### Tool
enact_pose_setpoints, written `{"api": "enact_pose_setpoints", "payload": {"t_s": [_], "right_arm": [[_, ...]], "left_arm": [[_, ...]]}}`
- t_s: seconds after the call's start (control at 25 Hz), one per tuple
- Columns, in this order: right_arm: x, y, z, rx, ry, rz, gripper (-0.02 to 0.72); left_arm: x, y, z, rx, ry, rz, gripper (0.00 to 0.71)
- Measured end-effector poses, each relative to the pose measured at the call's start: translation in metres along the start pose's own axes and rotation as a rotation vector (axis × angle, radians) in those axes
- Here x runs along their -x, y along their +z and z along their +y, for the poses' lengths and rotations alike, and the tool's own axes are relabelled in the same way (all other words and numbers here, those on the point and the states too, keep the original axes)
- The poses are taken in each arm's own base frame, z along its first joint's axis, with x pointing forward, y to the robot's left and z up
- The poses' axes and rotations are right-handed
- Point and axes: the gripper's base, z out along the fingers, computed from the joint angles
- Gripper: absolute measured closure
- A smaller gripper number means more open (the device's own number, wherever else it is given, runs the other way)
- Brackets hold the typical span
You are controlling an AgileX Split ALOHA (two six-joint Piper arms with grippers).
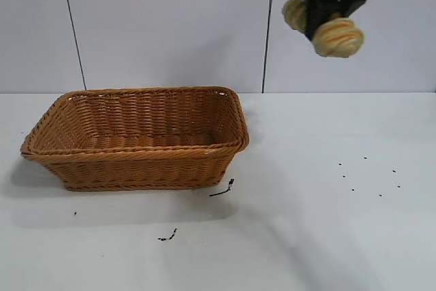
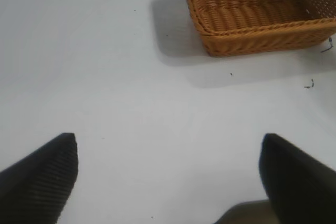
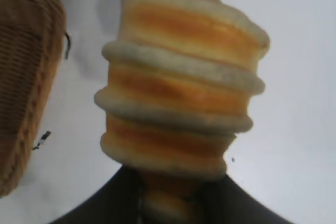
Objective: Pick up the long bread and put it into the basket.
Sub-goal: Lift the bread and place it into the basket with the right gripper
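Gripping the long bread [image 1: 335,34] around its middle, the right gripper [image 1: 325,20] hangs high above the white table [image 1: 327,189], up and to the right of the basket [image 1: 139,140] in the exterior view. Its dark jaws are closed tight on the loaf, whose 2 rounded ends stick out on either side of the pincer. In the right wrist view the long bread [image 3: 181,85] fills most of the picture, its orange-brown ridges and pale bands running across it, the black fingers [image 3: 247,203] clamped at its near end. The basket [image 3: 26,77] appears at that picture's edge, well apart from the loaf and resting on the table. The woven basket sits upright with nothing inside. A few small dark specks [image 1: 368,175] and 2 black scraps [image 1: 223,189] lie on the tabletop near it. The left gripper [image 2: 168,177] hovers over bare table with its 2 fingertips [image 2: 44,174] spread wide and holding nothing, the basket [image 2: 257,24] farther off.
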Motion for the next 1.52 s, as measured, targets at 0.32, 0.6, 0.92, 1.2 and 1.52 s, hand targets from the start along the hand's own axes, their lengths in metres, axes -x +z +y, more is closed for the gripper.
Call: {"api": "enact_pose_setpoints", "payload": {"t_s": [0.32, 0.6, 0.92, 1.2, 1.52], "right_arm": [[0.029, 0.032, 0.086, 0.012, -0.636, -0.155, 0.56], [0.025, 0.076, 0.107, 0.061, -0.91, -0.153, 0.56], [0.017, 0.115, 0.101, 0.079, -0.88, -0.144, 0.56], [0.015, 0.122, 0.102, 0.094, -0.871, -0.138, 0.56], [0.016, 0.122, 0.103, 0.099, -0.854, -0.151, 0.135]], "left_arm": [[0.0, 0.0, 0.0, 0.0, 0.0, 0.0, 0.014], [0.0, 0.0, 0.0, 0.0, 0.0, 0.0, 0.014], [0.0, 0.0, 0.0, 0.0, 0.0, 0.0, 0.014], [0.0, 0.0, 0.0, 0.0, 0.0, 0.0, 0.014], [0.0, 0.0, 0.0, 0.0, 0.0, 0.0, 0.014]]}}
